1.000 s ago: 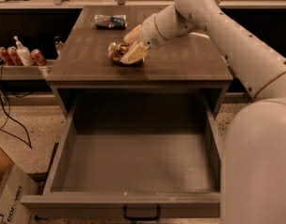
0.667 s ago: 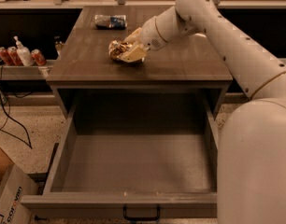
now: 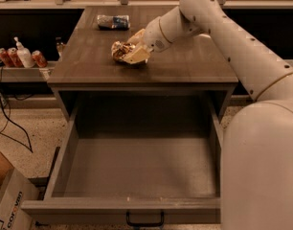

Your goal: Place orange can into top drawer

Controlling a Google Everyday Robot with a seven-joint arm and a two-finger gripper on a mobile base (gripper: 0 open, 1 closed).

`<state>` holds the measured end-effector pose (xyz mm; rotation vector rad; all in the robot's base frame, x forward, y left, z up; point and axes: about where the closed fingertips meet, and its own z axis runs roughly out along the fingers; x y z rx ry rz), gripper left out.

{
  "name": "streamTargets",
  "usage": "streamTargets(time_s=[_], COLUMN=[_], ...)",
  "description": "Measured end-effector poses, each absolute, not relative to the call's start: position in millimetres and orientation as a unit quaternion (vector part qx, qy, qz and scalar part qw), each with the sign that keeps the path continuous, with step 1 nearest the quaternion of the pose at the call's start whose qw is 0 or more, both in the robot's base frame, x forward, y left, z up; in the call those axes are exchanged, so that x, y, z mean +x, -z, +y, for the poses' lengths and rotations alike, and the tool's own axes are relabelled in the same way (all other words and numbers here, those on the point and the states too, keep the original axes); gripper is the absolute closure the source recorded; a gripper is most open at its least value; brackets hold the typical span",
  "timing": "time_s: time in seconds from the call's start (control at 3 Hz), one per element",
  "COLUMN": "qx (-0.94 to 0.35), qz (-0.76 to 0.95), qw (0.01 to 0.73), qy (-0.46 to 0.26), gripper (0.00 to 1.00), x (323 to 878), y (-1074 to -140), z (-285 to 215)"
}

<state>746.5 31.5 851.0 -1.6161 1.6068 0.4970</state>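
The orange can point(image 3: 118, 50), shiny golden with dark mottling, lies on the brown tabletop point(image 3: 185, 66) left of its middle. My gripper point(image 3: 132, 51) reaches in from the right. Its pale fingers point(image 3: 138, 56) close around the can's right end, and the can still rests on the tabletop. The top drawer point(image 3: 122, 210) is pulled fully open below the table's front edge. Its inside is bare, and its black handle point(image 3: 144, 222) shows at the bottom. My white arm point(image 3: 223, 28) crosses the right side of the table.
A blue-and-silver packet point(image 3: 113, 21) lies at the back of the tabletop. Small red cans point(image 3: 7, 56) and a white pump bottle point(image 3: 23, 55) stand on a shelf to the left. A cardboard box point(image 3: 7, 200) and black cables point(image 3: 7, 119) are on the floor at left.
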Motion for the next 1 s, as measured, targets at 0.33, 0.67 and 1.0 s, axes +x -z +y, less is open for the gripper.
streamTargets(time_s=[0.33,0.67,1.0], qx=[-0.637,-0.637,-0.638], qz=[0.633,0.633,0.633], qw=[0.394,0.394,0.392], qy=[-0.196,-0.196,-0.197], gripper=[1.00,1.00,0.85], x=[746.4,746.4,746.2], y=[-851.4,-851.4,-849.5], z=[31.5,31.5,33.9])
